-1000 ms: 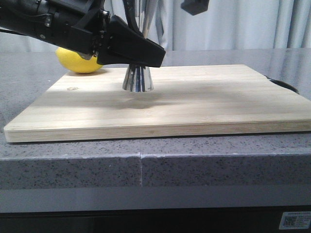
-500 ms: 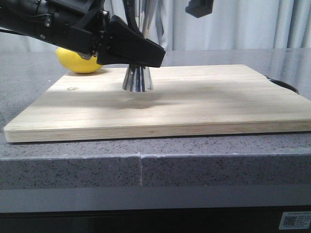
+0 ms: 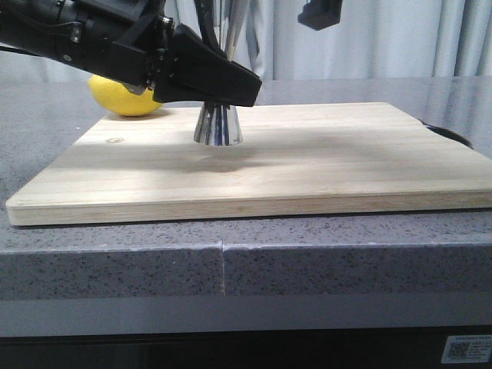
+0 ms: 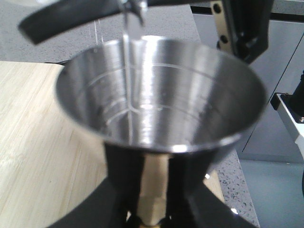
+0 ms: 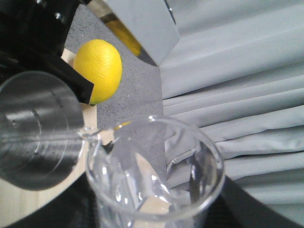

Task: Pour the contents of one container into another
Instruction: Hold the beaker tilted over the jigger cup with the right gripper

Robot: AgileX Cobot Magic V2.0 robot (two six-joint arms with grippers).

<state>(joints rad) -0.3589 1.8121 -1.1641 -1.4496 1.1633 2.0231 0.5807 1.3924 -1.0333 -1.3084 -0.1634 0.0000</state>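
The steel jigger (image 3: 218, 126) stands on the wooden cutting board (image 3: 323, 169), its base toward the back left. My left gripper (image 3: 231, 84) is shut on its gold waist (image 4: 152, 190), with black fingers (image 4: 118, 171) on either side. In the left wrist view the open upper cup (image 4: 161, 95) fills the frame. The clear glass beaker (image 5: 152, 175) is tilted in my right gripper (image 5: 154, 213), which is shut on it. Its lip (image 5: 86, 133) reaches over the jigger's rim (image 5: 35, 137). A thin clear stream (image 4: 129, 71) runs down into the cup. In the front view only a corner of the right gripper (image 3: 319, 11) shows.
A yellow lemon (image 3: 123, 100) lies on the board's back left corner, just behind my left arm (image 3: 77, 34). A dark handle (image 3: 450, 134) shows at the board's right end. Grey curtains (image 5: 247, 71) hang behind.
The visible part of my right gripper has shifted slightly to the right at the top of the front view. The left gripper and the jigger have stayed put.
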